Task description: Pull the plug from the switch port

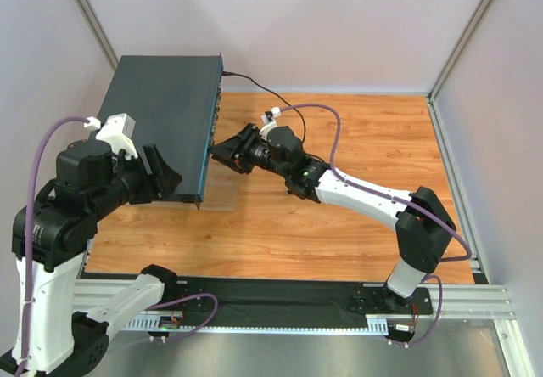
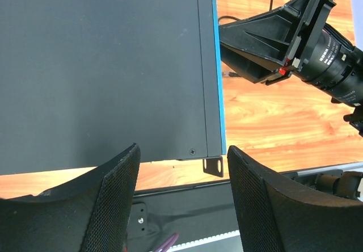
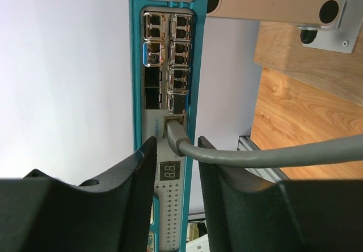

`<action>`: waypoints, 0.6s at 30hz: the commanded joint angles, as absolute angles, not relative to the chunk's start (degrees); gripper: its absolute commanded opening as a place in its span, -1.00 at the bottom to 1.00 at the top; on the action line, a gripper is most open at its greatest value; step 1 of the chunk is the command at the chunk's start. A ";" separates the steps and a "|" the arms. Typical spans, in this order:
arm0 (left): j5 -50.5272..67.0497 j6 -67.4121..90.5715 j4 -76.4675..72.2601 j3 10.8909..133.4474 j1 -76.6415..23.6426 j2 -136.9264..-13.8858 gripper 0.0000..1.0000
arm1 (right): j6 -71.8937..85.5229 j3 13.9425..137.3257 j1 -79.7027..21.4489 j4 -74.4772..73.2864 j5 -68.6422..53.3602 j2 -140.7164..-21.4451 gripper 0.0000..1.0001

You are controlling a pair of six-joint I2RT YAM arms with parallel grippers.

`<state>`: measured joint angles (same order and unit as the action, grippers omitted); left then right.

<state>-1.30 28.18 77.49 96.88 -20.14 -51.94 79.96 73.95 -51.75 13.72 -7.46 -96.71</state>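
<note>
The left arm [image 1: 85, 182] stood folded above its base. Its elbow was drawn back and its wrist was levelled toward the near short end of the large flat rectangular dark grey-teal metal switch [image 1: 161, 97], which was held up above the wooden desk [image 1: 365, 139]. The left jaws were released and wide, their two black mesh-textured fingers [image 2: 113, 206] spread with nothing between them. The switch's near edge lay just ahead of the tips, with its small corner bracket [image 2: 214, 166] opposite the gap.

The right arm [image 1: 365, 192] reached from its base leftward across the desk. Its elbow was raised, its white forearm sloped low, and its wrist was turned so the right jaws faced the switch's thin teal-edged front face [image 3: 135, 93]. These jaws were partly parted and grasped nothing. Their black fingers [image 3: 130, 195] flanked the grey plug [image 3: 174, 130], which sat in its socket just ahead of the tips with a sliver of gap on either side. The plug's grey cable [image 3: 272, 155] bent out of the socket and ran across the finger on the desk's side. Farther ahead of the jaws, a double row of small metal sockets [image 3: 170, 53] ran along the face. A small two-digit display [image 3: 168, 171] showed in the gap between the fingers, nearer than the plug.
</note>
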 commanded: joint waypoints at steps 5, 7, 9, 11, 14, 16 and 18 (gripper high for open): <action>0.88 28.30 77.52 95.80 -19.95 -50.89 0.40 | 81.56 76.64 -51.77 21.00 -3.69 -97.47 -0.38; 0.88 28.39 77.52 95.98 -19.86 -50.80 0.40 | 82.09 76.29 -51.68 21.79 -3.61 -97.65 -0.44; 0.97 28.39 77.61 96.24 -19.86 -50.89 0.40 | 82.79 75.85 -51.77 22.84 -3.69 -97.82 -0.48; 1.05 28.39 77.70 96.07 -19.86 -50.89 0.40 | 83.67 75.41 -51.77 24.51 -3.52 -97.82 -0.50; 1.05 28.48 77.96 95.80 -19.86 -50.71 0.39 | 83.93 75.76 -51.85 24.87 -2.82 -98.08 -0.51; 1.32 28.65 77.96 95.63 -19.86 -50.71 0.39 | 84.02 76.99 -51.68 24.52 -3.16 -98.70 -0.47; 1.23 28.48 78.05 95.62 -19.86 -50.54 0.38 | 84.28 77.52 -51.77 24.69 -3.25 -99.67 -0.48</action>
<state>0.05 28.27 77.52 95.92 -20.14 -50.94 83.00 74.22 -51.72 16.86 -6.35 -98.06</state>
